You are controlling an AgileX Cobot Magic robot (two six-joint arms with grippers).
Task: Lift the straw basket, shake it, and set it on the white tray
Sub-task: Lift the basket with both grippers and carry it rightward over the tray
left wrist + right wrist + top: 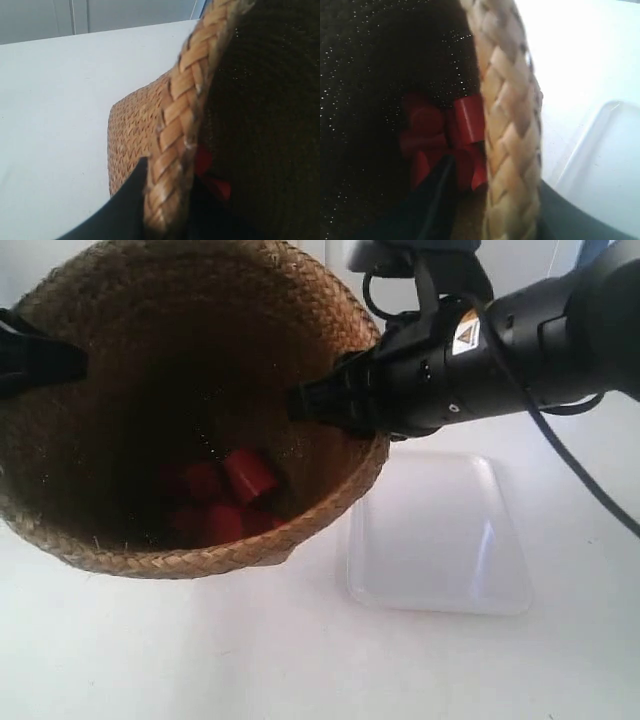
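The straw basket (130, 370) fills the exterior view's left, held up close to the camera, dark inside with several red blocks (225, 502) at its bottom. The arm at the exterior view's right has its gripper (318, 405) shut on the basket's rim. The arm at the exterior view's left grips the opposite rim (45, 360). In the left wrist view my left gripper (167, 197) pinches the braided rim (182, 115), one finger outside, one inside. My right gripper (512, 210) clamps the rim (507, 105) likewise. The white tray (437, 535) lies on the table right of the basket.
A white table (200, 650) spreads under everything. A black cable (575, 475) loops from the arm at the exterior view's right above the tray. The tray's corner (610, 165) shows beside the rim in the right wrist view.
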